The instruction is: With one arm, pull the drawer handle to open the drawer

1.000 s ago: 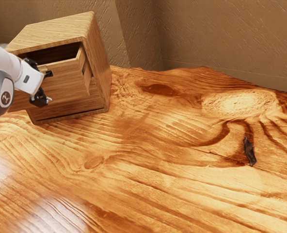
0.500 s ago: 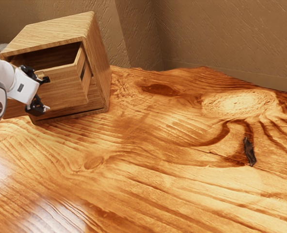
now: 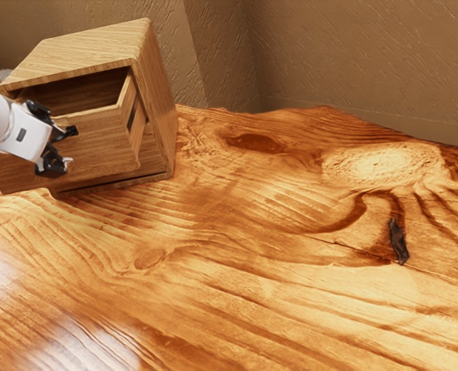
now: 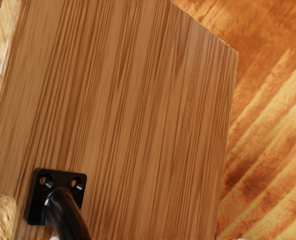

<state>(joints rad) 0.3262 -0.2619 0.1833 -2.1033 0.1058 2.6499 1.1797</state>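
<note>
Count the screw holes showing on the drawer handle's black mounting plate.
2: one hole beside the other on the mounting plate, by the handle bar. More may hide under the bar.

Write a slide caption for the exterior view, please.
Robot gripper at the front of a wooden drawer that stands partly out of its cabinet on a wooden table.

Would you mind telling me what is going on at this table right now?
A Franka arm is working on the drawer of a small wooden cabinet on the table. Its gripper is at the drawer's front, where the black handle sits just under the hand. The drawer stands partly out of the cabinet, with a dark gap showing above it. I cannot tell how firmly the handle is held.
</note>
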